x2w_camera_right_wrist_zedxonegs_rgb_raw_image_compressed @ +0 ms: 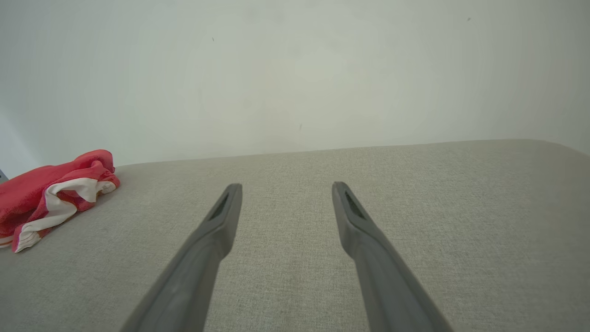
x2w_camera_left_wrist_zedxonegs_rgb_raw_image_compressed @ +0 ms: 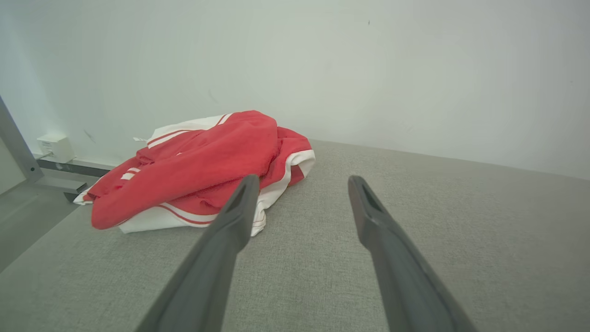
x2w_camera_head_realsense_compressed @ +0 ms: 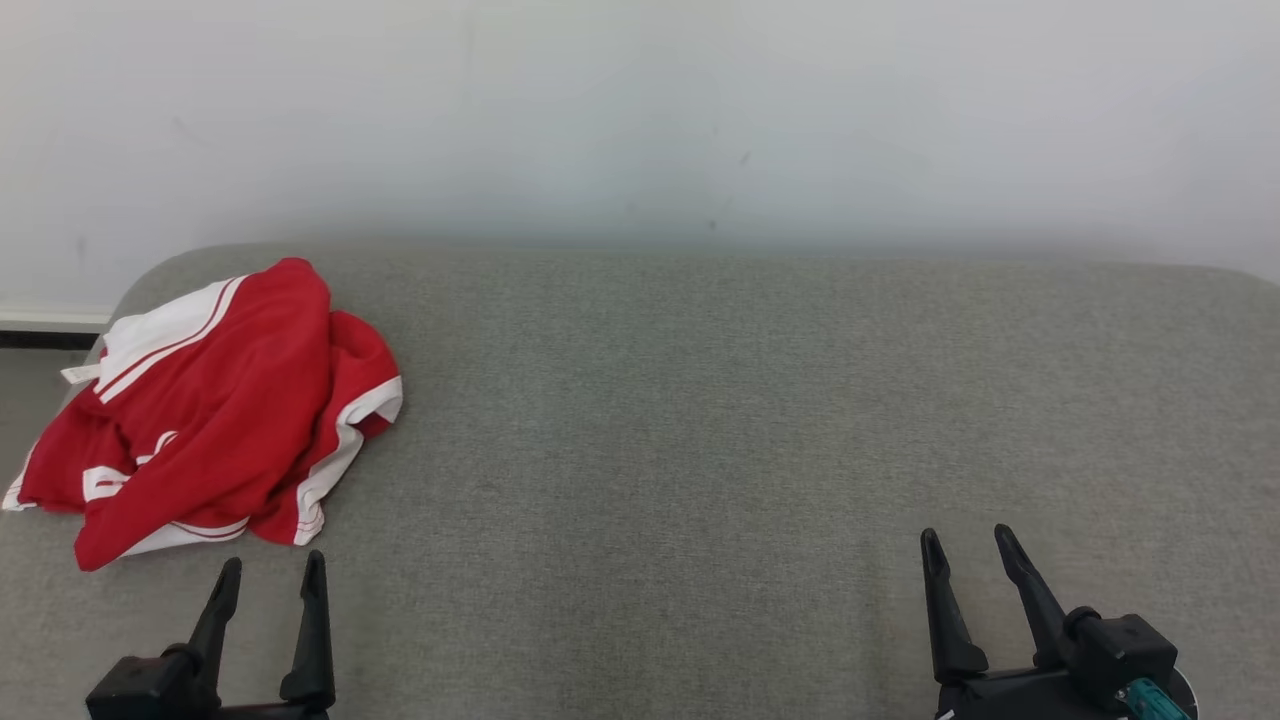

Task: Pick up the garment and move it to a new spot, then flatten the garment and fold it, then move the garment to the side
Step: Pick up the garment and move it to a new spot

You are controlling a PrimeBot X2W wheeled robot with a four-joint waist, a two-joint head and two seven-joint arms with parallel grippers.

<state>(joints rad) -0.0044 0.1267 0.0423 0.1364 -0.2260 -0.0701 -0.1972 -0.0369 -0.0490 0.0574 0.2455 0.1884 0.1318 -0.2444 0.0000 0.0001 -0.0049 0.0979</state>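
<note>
A red garment with white stripes lies crumpled at the far left of the grey padded surface, reaching its left edge. My left gripper stands open just in front of the heap, apart from it, nothing between its fingers. In the left wrist view the garment lies ahead and to the left of the open left gripper. My right gripper is open at the lower right, far from the cloth. In the right wrist view the garment shows at the far left, beyond the open right gripper.
A pale wall rises right behind the surface. Off the left edge the floor drops away, with a dark baseboard and a small white box on the wall. Bare grey fabric stretches across the middle and right.
</note>
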